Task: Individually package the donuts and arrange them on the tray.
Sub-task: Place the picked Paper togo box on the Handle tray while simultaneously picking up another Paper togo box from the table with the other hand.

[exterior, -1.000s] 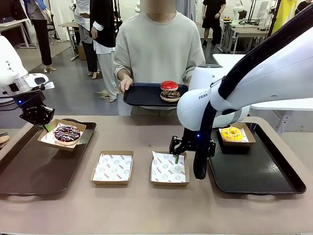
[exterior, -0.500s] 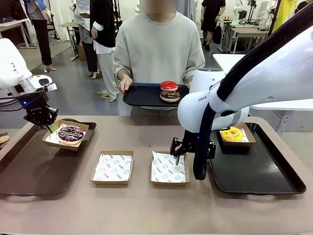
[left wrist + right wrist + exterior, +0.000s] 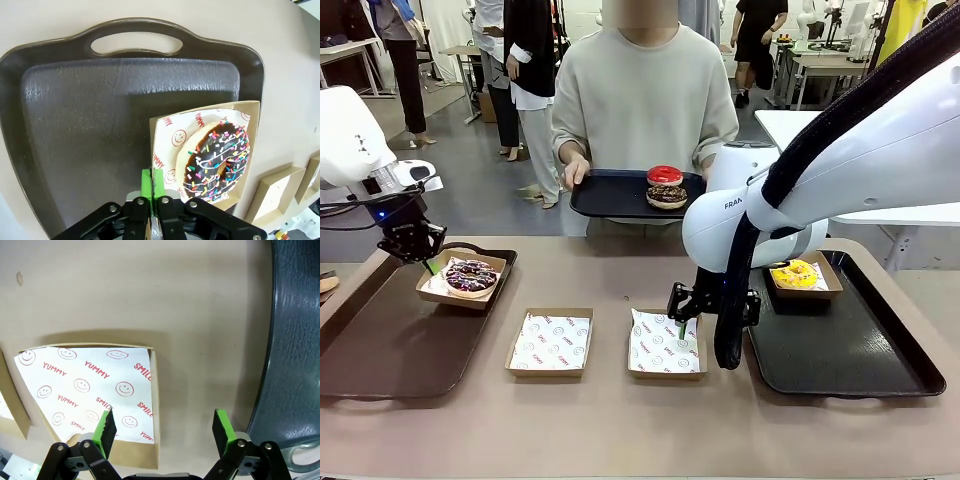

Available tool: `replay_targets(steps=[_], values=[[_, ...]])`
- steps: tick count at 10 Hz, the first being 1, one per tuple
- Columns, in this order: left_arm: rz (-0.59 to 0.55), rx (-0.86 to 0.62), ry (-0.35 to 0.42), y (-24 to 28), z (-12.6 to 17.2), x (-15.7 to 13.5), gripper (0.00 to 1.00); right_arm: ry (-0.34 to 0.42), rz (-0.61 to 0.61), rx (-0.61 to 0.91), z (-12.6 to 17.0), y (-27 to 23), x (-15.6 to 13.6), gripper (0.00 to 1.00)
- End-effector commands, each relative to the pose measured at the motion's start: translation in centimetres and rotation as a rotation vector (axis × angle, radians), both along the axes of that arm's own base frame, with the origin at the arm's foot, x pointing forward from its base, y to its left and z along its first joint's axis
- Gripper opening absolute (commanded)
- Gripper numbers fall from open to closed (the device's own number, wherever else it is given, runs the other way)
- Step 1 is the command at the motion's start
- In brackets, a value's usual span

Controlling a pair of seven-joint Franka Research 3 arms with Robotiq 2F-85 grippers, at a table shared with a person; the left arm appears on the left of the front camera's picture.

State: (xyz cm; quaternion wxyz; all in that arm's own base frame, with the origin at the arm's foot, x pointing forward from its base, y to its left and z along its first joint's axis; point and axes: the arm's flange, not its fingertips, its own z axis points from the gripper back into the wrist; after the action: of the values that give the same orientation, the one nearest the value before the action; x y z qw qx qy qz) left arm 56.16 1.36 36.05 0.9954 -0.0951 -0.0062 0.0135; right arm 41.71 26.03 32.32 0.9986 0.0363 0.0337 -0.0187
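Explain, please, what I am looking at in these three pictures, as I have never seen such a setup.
Two white robot arms share a table with a person. The front picture looks across the table from between the arms; the other two come from a camera on each wrist. The left arm has its jaws shut on the edge of a cardboard box holding a sprinkled chocolate donut, over a brown tray. The right arm hovers, jaws open, above the edge of an empty paper-lined box; a second empty box lies beside it. A yellow donut sits boxed on a black tray. The person holds another tray with a red donut behind a dark donut.
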Motion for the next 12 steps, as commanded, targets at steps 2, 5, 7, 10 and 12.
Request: replay_targets(steps=[2,5,7,10,12], values=[[0.030,0.091,-0.006,-0.31,-0.15,0.84,0.01,-0.003,-0.006,0.005,-0.21,0.45,0.16,1.00],[0.023,0.138,-0.008,-0.85,-0.27,1.01,0.01,0.001,-0.001,0.014,-0.41,0.35,0.18,1.00],[0.023,0.142,0.000,-1.06,-0.51,1.15,0.01,0.000,0.000,0.027,-0.52,0.25,0.23,1.00],[0.029,0.138,0.003,-1.16,-0.55,1.24,0.01,0.011,0.002,0.019,-0.74,0.16,0.39,1.00],[0.027,0.140,0.005,-1.19,-0.54,1.23,0.01,0.028,0.004,0.027,-1.15,0.08,0.49,1.00]])
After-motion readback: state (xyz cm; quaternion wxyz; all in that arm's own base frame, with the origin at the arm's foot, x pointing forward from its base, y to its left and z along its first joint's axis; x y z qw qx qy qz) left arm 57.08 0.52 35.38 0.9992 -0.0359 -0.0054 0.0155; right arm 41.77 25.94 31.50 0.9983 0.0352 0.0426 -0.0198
